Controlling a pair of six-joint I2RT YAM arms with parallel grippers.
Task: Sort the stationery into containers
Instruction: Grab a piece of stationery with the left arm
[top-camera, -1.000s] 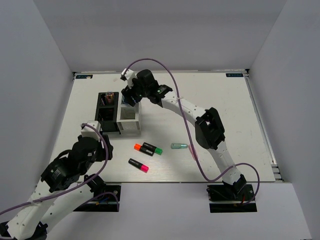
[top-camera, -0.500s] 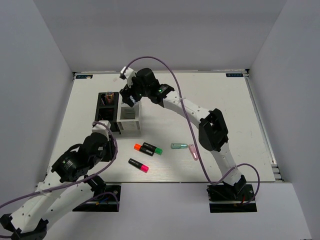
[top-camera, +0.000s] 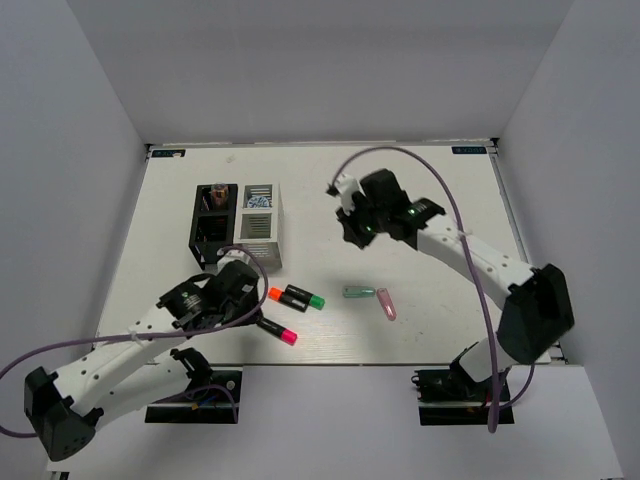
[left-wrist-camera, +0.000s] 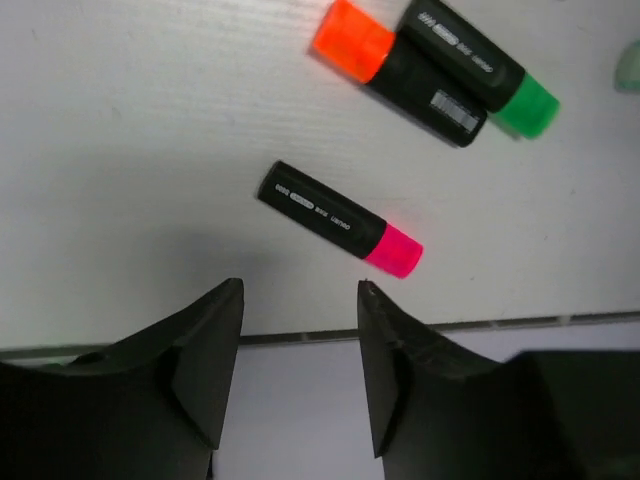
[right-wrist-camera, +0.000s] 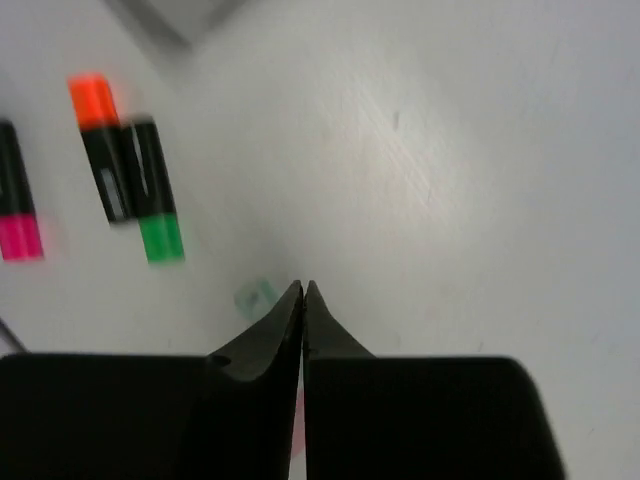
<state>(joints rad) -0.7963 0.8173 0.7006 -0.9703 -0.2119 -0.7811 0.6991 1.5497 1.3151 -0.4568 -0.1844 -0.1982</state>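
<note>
The three markers lie near the front edge of the counter (top-camera: 300, 185). The orange-capped marker (top-camera: 281, 295) and green-capped marker (top-camera: 304, 299) lie side by side and touching, caps pointing opposite ways. The pink-capped marker (top-camera: 277, 331) lies apart from them, nearer the arms. To their right, the green capsule (top-camera: 357, 292) and pink capsule (top-camera: 386, 305) lie close together.

Further back on the left, the black organiser (top-camera: 213, 225) and white organiser (top-camera: 258, 232) stand against each other. A blue-white roll (top-camera: 258, 201) sits in the white one's far compartment. I cannot make out what the black one's far compartment holds.

The left arm reaches low and forward. Its end effector (left-wrist-camera: 298, 335) is spread open and empty, just short of the pink-capped marker's black end. The right arm stretches in a long bend over the counter's middle. Its end effector (right-wrist-camera: 303, 292) is pressed closed on nothing, above bare counter close to the green capsule.
</note>
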